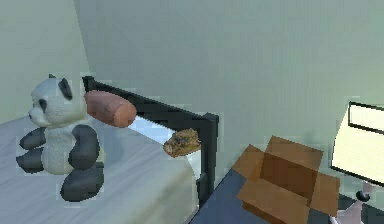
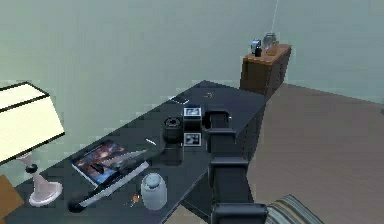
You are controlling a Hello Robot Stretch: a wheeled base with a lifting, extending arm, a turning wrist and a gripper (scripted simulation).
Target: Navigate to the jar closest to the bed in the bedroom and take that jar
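A small grey-blue jar (image 2: 153, 190) with a pale lid stands near the front edge of a long dark desk (image 2: 215, 95). The arm's dark bar (image 2: 232, 190) rises from the arm side view's bottom edge and ends at two white marked squares (image 2: 192, 114). Left of them the gripper (image 2: 170, 128) reaches down and left over the desk, its open fingers beside the jar. It holds nothing. The bed (image 1: 120, 175) lies at the forward view's left.
On the bed sit a panda plush (image 1: 58, 135), a reddish bolster (image 1: 108, 108) and a brown lump (image 1: 183, 143). An open cardboard box (image 1: 285, 180) stands beside the bed. A lamp (image 2: 25, 125) and a magazine (image 2: 103, 162) share the desk. A wooden cabinet (image 2: 265, 68) stands beyond.
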